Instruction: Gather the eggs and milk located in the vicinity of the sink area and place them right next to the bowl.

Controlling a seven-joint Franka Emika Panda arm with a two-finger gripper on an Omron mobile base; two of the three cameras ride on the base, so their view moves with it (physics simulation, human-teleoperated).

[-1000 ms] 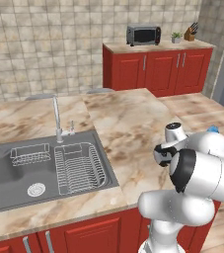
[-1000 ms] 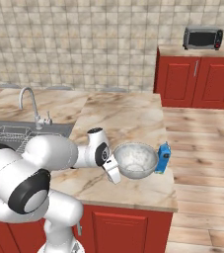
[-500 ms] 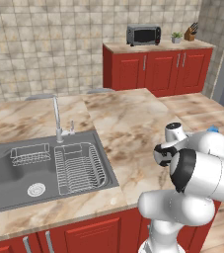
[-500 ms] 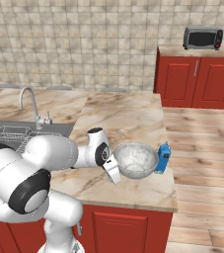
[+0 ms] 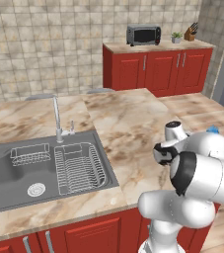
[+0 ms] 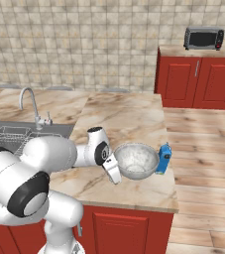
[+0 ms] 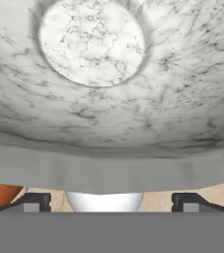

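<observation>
The sink (image 5: 15, 170) lies at the counter's left end, well apart from the other things. The bowl (image 6: 137, 160) sits near the counter's right edge, with the milk (image 6: 163, 158) upright just beside it on its right. The gripper (image 6: 114, 172) hangs low at the bowl's near-left rim, fingertips (image 7: 34, 201) spread apart and holding nothing. The egg (image 7: 0, 193) lies by the left fingertip, beneath the bowl's rim.

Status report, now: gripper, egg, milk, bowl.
Gripper low at bowl rim, fingers apart, holding nothing. Egg on counter beside left fingertip. Milk upright against bowl's far side. Nothing blocking.
</observation>
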